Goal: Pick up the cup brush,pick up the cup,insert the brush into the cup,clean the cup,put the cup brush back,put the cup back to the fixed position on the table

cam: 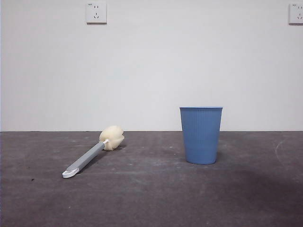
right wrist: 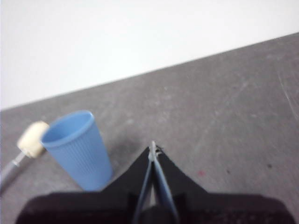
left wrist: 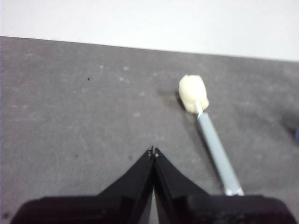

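The brush (cam: 93, 152) lay flat on the table (cam: 151, 198), left of centre in the front view, its cream sponge head toward the back wall and its white looped end nearest the camera, lower left. The cup (cam: 200, 135) stood upright, right of centre in that view, mouth up, well apart from the brush. Two wall sockets (cam: 96, 13) sat high on the white wall, one at upper left, one at the upper right corner. No arm showed in the front view.

In the left wrist view the left gripper (left wrist: 153, 151) had its jaws pressed together, holding nothing, above bare table; the brush (left wrist: 205, 128) lay near it, not touching, the handle running down to the frame's lower right.

In the right wrist view the right gripper (right wrist: 153, 148) likewise had its jaws together and empty. The cup (right wrist: 78, 148) stood in the lower left of that frame, close beside the jaws but apart, with the sponge head at the far left edge.
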`<action>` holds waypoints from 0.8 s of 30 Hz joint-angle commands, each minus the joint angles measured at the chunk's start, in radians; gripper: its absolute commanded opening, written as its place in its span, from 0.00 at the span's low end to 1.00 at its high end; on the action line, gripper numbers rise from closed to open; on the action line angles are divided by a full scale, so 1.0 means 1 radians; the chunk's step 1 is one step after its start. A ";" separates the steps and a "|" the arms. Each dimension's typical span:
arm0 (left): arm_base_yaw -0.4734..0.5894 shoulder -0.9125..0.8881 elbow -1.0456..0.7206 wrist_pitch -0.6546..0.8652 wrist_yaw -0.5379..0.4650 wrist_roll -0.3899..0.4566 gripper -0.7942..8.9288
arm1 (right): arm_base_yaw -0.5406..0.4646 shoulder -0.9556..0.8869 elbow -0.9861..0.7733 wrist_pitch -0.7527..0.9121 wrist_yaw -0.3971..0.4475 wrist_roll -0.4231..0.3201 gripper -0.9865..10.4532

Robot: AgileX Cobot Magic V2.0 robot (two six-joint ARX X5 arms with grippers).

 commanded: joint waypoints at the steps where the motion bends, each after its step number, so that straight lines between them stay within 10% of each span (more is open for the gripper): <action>1: 0.002 0.005 0.068 -0.016 0.003 -0.064 0.08 | 0.000 0.024 0.055 0.012 -0.004 0.047 0.08; 11: 0.002 0.174 0.357 -0.174 0.079 -0.077 0.08 | 0.002 0.311 0.345 -0.063 -0.213 0.024 0.08; 24: 0.000 0.507 0.739 -0.578 0.313 0.058 0.08 | 0.022 0.708 0.849 -0.749 -0.394 -0.354 0.08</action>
